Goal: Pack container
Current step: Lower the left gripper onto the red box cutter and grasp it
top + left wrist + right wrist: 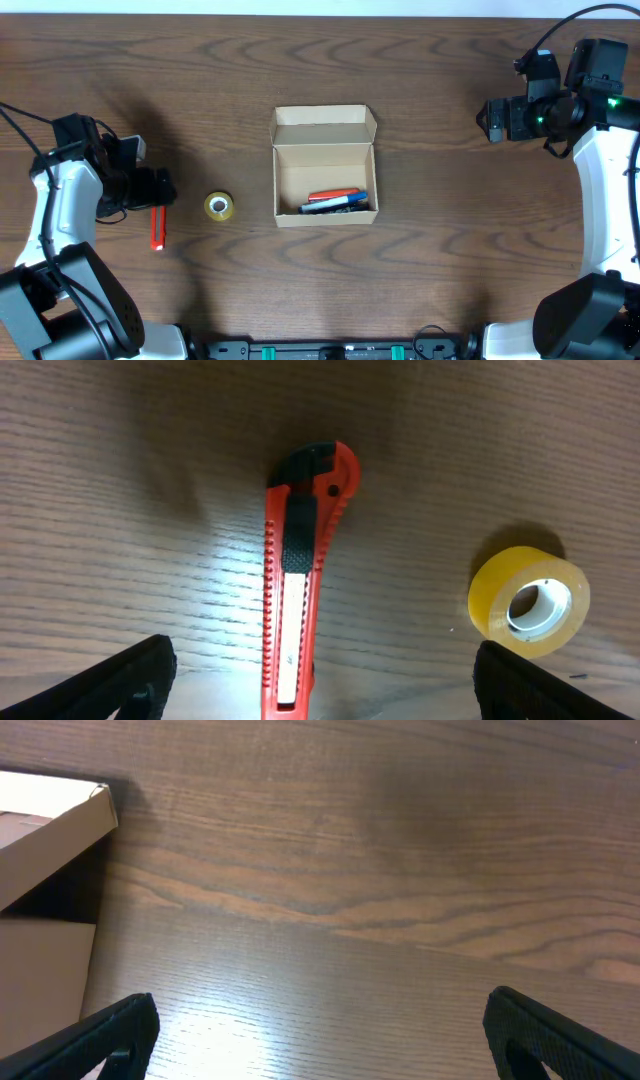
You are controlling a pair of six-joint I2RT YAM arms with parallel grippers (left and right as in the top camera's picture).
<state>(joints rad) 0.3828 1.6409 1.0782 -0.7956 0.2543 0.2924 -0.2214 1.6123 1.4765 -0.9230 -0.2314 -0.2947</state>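
The tan cardboard container (324,178) stands open at the table's middle with its flap lid folded back. Several marker pens (336,201) lie inside along its near wall. Its corner shows in the right wrist view (55,820). A red utility knife (157,227) lies on the table at the left; in the left wrist view (298,610) it lies between my open fingers. My left gripper (150,190) is open and hovers over the knife's end. My right gripper (492,120) is open and empty at the far right, away from the container.
A yellow tape roll (219,206) lies between the knife and the container, also in the left wrist view (530,601). The rest is bare dark wooden table (450,250).
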